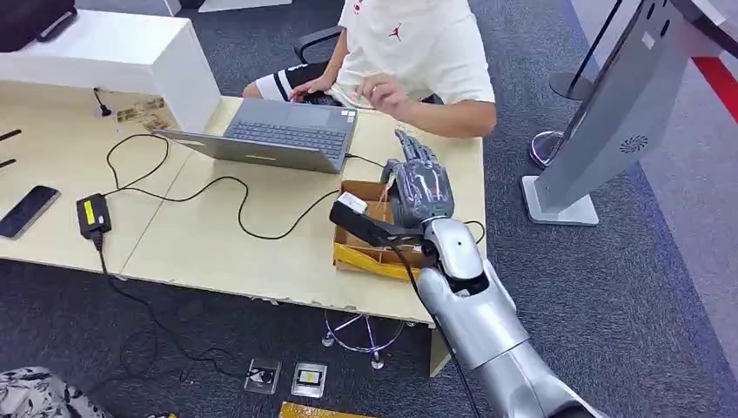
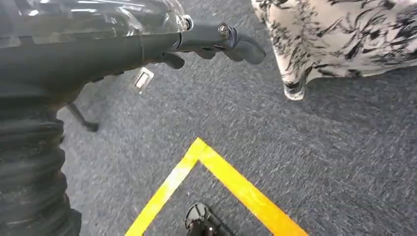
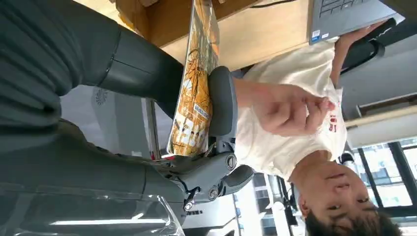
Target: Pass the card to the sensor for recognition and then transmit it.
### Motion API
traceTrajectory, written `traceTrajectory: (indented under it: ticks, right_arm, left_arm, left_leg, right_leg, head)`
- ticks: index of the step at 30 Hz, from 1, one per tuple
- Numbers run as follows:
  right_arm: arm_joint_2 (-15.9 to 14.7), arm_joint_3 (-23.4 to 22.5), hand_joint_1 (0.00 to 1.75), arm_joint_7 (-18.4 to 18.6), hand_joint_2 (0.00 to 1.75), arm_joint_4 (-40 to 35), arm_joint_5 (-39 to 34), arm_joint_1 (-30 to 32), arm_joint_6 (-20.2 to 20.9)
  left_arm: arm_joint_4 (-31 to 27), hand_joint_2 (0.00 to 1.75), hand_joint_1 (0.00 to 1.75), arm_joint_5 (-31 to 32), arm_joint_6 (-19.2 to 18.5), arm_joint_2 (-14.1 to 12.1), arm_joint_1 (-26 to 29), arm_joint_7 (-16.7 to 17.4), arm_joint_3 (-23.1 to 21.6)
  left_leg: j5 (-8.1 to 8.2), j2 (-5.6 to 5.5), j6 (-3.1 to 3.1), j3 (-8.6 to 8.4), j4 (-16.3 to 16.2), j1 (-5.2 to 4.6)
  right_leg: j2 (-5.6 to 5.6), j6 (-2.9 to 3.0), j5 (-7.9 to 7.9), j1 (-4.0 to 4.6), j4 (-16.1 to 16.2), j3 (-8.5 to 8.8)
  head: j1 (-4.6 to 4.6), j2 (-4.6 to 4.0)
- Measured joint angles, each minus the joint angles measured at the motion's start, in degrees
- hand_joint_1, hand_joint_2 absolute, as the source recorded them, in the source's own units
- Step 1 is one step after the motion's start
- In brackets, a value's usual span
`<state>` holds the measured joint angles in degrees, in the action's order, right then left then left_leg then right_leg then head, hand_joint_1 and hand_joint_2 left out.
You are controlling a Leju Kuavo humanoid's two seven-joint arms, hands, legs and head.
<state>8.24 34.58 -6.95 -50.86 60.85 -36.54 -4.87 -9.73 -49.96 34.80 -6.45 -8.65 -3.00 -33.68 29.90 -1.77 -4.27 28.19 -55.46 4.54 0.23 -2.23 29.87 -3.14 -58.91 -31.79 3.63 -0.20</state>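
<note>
Now, the big picture first: a pale desk (image 1: 218, 244) runs across the head view, with a person (image 1: 418, 52) seated at its far side behind an open laptop (image 1: 278, 135). Off to the right, on the carpet, stands a tall grey kiosk (image 1: 609, 122) on a flat base; that looks like the sensor station, though I can't make out the reader itself.

Closer in, a small cardboard box (image 1: 370, 248) sits near the desk's front right corner, and the right hand (image 1: 419, 187) is up above it. The right wrist view settles the grip: the card (image 3: 194, 83), orange and yellow with printed labels, is pinched edge-on between the thumb (image 3: 222, 103) and the darker fingers, so that hand is holding the card. The person's hand (image 3: 290, 108) hovers just beyond it, apart from the card.

Down low, the left hand (image 2: 216, 42) hangs over the carpet by a yellow floor line (image 2: 226, 172), fingers curled in with nothing between them.

Where could this slip? The pinch looks narrow, taking the card near one edge, so a fast swing toward the kiosk might twist it or let it drop. The card's face may also meet the reader at an angle and fail to register. And that nearby hand could be brushed on the way.
</note>
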Motion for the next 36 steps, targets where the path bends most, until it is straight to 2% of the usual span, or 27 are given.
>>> traceTrajectory:
  ticks: [6, 13, 24, 29, 36]
  right_arm:
    - [0.0, 0.0, 1.75, 0.2, 1.75, 0.3, -1.4, -0.1, -0.1]
    - [-1.3, -0.2, 1.75, 1.5, 1.75, 0.8, -3.2, 0.8, -2.0]
    - [-6.7, -3.5, 1.75, 3.0, 1.75, 2.8, -8.3, 3.8, -7.9]
    - [-10.5, -6.7, 1.75, 2.6, 1.75, 3.8, -12.2, 6.7, -10.8]
    - [-13.2, -9.1, 1.75, 2.4, 1.75, 4.0, -14.1, 9.2, -11.4]
  left_arm:
    - [-0.3, 1.75, 0.00, 0.2, 0.2, 0.7, 0.0, 1.0, 0.0]
    - [-0.3, 1.75, 0.00, 1.1, 0.0, 0.5, 0.1, 2.3, 0.0]
    - [-0.3, 1.75, 0.00, 0.8, 0.3, 0.5, 0.2, 3.8, -0.5]
    - [-0.2, 1.75, 0.00, 0.8, 0.4, 0.6, 0.2, 3.8, -0.6]
    - [0.7, 1.75, 0.00, 1.8, 0.4, 0.9, -0.1, 3.8, -0.5]
  left_leg:
    - [0.00, 0.01, 0.00, -0.02, 0.0, 0.00]
    - [0.00, 0.04, 0.00, -0.02, 0.0, 0.00]
    - [0.01, 0.07, 0.00, 0.00, 0.0, 0.00]
    - [0.03, 0.12, 0.02, 0.02, 0.0, -0.01]
    - [0.04, 0.20, 0.03, -0.01, 0.0, 0.00]
  right_leg:
    - [0.02, 0.00, 0.00, 0.00, 0.0, -0.02]
    - [0.05, 0.00, 0.00, 0.00, 0.0, -0.05]
    - [0.05, 0.00, 0.00, 0.00, 0.1, -0.09]
    - [0.07, -0.01, -0.01, -0.01, 0.1, -0.07]
    - [0.18, -0.02, -0.01, -0.01, 0.1, -0.08]
  head:
    - [-0.02, 0.00]
    - [0.00, 0.00]
    - [0.00, 0.00]
    - [-0.02, 0.00]
    - [0.02, 0.00]
